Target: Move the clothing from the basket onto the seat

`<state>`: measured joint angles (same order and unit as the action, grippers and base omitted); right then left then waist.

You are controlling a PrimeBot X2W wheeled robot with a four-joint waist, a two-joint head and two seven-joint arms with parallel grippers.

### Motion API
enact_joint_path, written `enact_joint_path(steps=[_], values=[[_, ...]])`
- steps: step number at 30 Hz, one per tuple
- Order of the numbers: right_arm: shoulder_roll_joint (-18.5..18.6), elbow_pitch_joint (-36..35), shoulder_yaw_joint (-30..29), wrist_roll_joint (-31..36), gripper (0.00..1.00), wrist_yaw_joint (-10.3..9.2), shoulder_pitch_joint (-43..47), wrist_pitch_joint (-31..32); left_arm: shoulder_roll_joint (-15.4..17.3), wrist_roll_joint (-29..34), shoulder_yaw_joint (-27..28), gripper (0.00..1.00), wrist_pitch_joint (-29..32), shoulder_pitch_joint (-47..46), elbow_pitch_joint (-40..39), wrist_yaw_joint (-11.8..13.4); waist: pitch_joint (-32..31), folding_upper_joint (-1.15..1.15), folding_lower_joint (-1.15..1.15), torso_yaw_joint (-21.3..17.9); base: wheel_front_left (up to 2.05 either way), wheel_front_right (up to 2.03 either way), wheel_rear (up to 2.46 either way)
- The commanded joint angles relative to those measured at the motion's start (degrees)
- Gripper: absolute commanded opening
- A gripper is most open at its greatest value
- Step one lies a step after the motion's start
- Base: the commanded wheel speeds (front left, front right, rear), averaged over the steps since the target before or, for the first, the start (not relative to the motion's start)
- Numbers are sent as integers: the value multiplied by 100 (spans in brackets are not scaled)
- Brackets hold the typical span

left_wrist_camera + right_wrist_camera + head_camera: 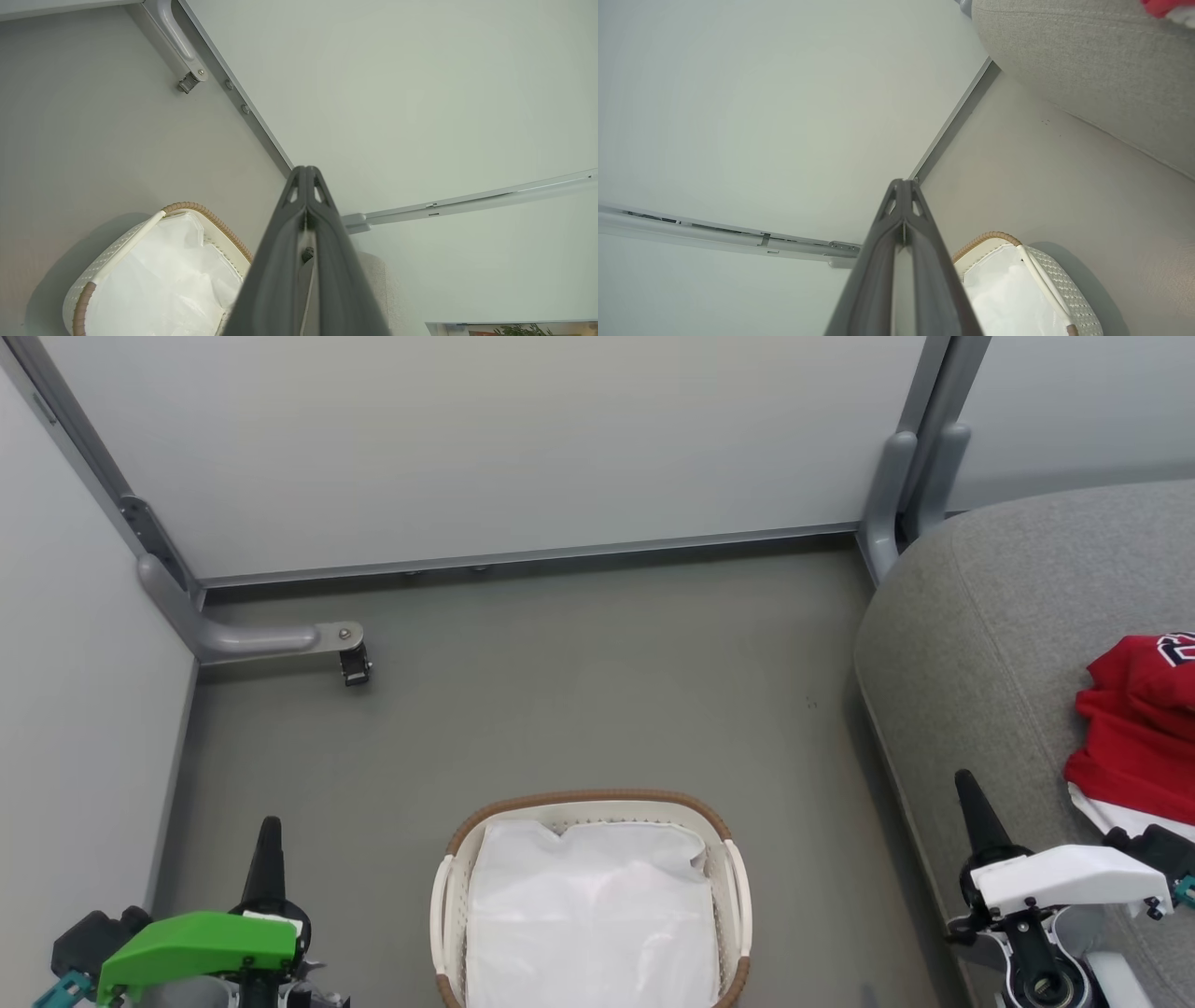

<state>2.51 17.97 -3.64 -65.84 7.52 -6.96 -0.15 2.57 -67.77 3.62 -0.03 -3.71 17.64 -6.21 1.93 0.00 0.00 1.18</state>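
Note:
Red clothing (pixel 1139 728) with white trim and lettering lies bunched on the grey seat (pixel 990 644) at the right; a corner of it (pixel 1160 5) peeks in at the top of the right wrist view. The white basket (pixel 448 915) with the brown rim stands on the floor at bottom centre and holds a plain white sheet (pixel 588 915). My left gripper (pixel 269 845) is shut and empty at the lower left, left of the basket (pixel 117 259). My right gripper (pixel 969 803) is shut and empty over the seat's front edge, near the clothing. The basket (pixel 1057 280) sits to the left of the seat (pixel 1087 60).
Grey partition walls close off the back and left. A metal foot with a castor (pixel 355 663) juts onto the floor at the back left, and a grey post (pixel 896 495) stands by the seat's far corner. Grey floor (pixel 579 691) lies between basket and wall.

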Motion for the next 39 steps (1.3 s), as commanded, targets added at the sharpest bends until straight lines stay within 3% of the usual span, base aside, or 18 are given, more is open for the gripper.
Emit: enact_joint_path(steps=[1, 39], values=[[32, -82, -39, -156, 0, -3, 16, 41, 33, -139, 33, 0, 36, -151, -67, -37, -4, 0, 0, -3, 0, 0, 0], [48, -330, -236, -2022, 0, -3, 74, 524, 44, -1875, 241, 0, 512, -252, -296, -116, -122, 0, 0, -83, 0, 0, 0]])
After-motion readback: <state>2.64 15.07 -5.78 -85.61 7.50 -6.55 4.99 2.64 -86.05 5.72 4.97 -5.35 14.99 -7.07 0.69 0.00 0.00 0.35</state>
